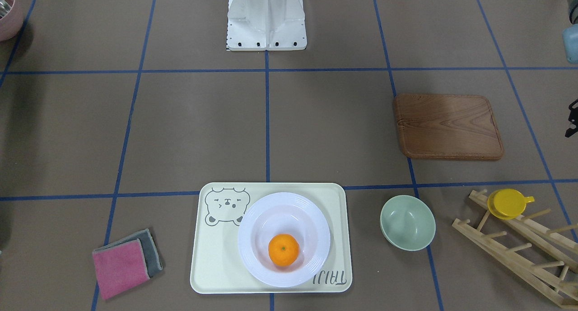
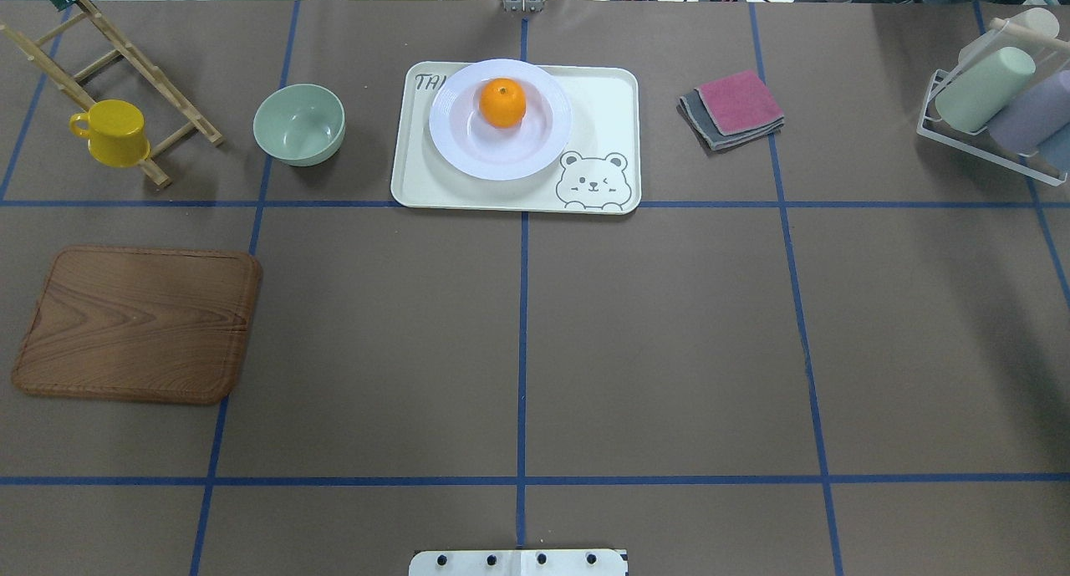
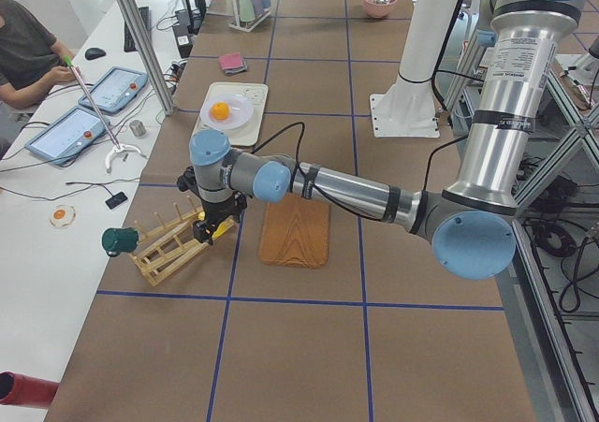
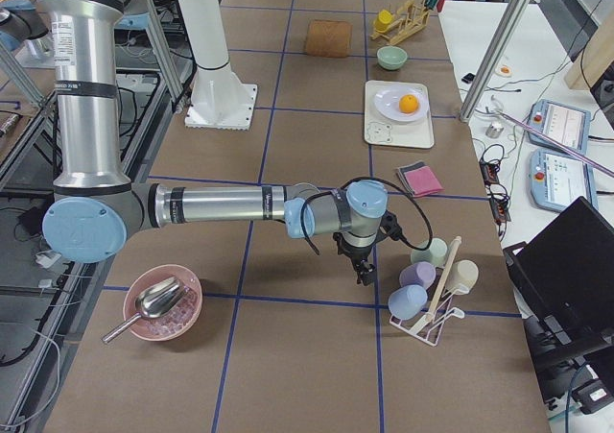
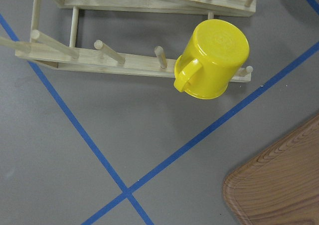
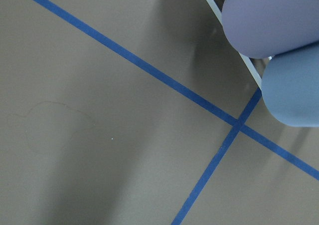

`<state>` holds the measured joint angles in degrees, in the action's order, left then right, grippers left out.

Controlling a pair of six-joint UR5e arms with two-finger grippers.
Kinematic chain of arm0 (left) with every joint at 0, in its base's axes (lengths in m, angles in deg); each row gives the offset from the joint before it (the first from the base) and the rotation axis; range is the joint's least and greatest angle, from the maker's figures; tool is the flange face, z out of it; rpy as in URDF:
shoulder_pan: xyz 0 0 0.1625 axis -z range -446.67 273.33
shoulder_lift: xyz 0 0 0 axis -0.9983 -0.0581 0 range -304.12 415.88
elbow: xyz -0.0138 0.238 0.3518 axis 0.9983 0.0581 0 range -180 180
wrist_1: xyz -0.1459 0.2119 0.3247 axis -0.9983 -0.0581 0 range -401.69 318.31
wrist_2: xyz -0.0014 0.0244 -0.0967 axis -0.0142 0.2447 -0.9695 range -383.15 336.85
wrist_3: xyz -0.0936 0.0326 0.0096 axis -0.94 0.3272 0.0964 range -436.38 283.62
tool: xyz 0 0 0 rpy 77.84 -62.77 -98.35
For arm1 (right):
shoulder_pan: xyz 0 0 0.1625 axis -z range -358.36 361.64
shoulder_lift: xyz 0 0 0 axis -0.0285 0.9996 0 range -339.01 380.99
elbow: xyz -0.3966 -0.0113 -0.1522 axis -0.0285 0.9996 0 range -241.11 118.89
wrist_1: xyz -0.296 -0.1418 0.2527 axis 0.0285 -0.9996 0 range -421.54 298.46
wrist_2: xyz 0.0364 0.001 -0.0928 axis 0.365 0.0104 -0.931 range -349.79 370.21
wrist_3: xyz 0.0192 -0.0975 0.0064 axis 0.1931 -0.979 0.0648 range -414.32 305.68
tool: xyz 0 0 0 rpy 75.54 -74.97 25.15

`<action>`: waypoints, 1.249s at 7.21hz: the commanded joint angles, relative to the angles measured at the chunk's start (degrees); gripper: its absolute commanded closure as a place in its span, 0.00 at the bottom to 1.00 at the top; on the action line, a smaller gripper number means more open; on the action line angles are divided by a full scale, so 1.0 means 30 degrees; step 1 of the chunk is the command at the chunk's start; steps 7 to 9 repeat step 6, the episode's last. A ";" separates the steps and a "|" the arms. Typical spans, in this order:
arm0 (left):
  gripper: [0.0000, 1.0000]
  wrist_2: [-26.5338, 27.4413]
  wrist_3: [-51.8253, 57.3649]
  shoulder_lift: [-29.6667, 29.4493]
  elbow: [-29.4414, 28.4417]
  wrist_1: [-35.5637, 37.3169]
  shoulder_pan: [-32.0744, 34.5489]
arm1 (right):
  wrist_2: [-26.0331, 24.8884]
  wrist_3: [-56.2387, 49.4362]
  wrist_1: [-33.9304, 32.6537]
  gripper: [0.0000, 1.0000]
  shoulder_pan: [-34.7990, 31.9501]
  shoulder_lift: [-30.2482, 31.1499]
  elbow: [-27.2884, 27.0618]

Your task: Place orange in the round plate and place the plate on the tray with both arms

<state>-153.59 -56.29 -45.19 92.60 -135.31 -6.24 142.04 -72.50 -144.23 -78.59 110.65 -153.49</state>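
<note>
The orange (image 1: 283, 250) sits in the sunken centre of the plate (image 1: 248, 229). The plate rests on the tray (image 1: 216, 261), covering part of its lettering and touching the bear drawing. All three lie well apart from both claws, roughly between them along the table.

The left claw (image 3: 208, 233) hangs pointing down over a wooden rack (image 5: 124, 60). A yellow cup (image 5: 212, 58) is hung upside down on one peg right below it. The wrist view shows none of its fingers, but they are open. A board (image 2: 138, 321) lies just beside this claw, toward the robot. A green bowl (image 2: 299, 124) stands between the rack and the tray.

The right claw (image 4: 366, 275) points down above bare table, just beside a white rack of pastel cups (image 4: 427, 284). Its wrist view catches a purple and a blue cup at the edge, plus a crossing of blue tape. I cannot tell how its fingers stand. Folded cloths (image 2: 736, 108), pink over grey, lie between this claw and the tray. A pink bowl with a metal scoop (image 4: 161, 303) sits apart from it, nearer the robot.
</note>
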 commanded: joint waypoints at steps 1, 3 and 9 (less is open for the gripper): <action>0.01 0.0004 0.0015 -0.0235 -0.0046 -0.0200 -0.0003 | -0.0024 -0.0094 0.0023 0.00 -0.0005 -0.0120 0.0001; 0.01 0.0063 0.0015 -0.0177 -0.0338 -0.0845 -0.0003 | -0.0024 -0.0036 0.0023 0.00 0.0024 -0.0410 0.0263; 0.01 0.0063 0.0015 -0.0206 -0.0369 -0.0875 -0.0003 | -0.0053 -0.0065 0.0023 0.00 0.0024 -0.0442 0.0381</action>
